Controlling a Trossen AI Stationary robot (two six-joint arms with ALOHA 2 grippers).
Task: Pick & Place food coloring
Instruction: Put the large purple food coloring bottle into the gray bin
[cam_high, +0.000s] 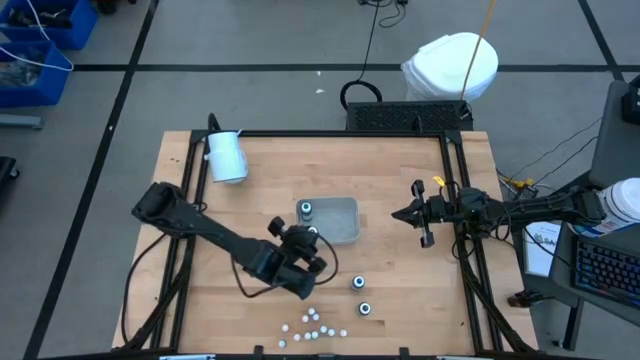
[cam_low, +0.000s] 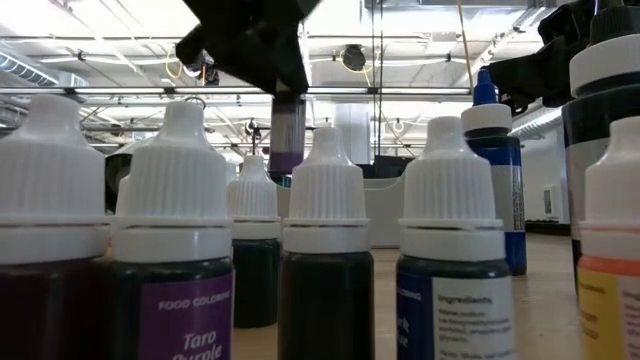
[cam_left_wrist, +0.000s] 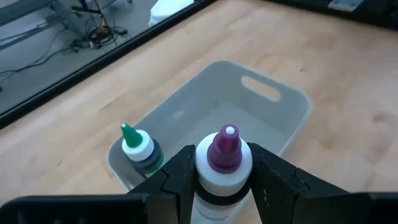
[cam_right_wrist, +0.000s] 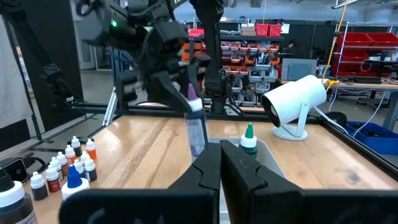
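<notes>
Left wrist view: the left gripper holds a purple-tipped food coloring bottle above the pale grey tray.

Its fingers, partly spread, clamp the bottle's white collar on both sides, upright and clear of the tray floor. A green-tipped bottle already stands inside the tray at one corner. In the high view, two more bottles stand on the wooden table beside the tray, with a cluster of small bottles near the front edge and a white cylinder well apart at the back left. The right gripper waits at the table's right side, fingers pressed together, empty. In the low view, the nearest bottle's label reads "FOOD COLORING" and "Taro"; another shows "Ingredients".
</notes>
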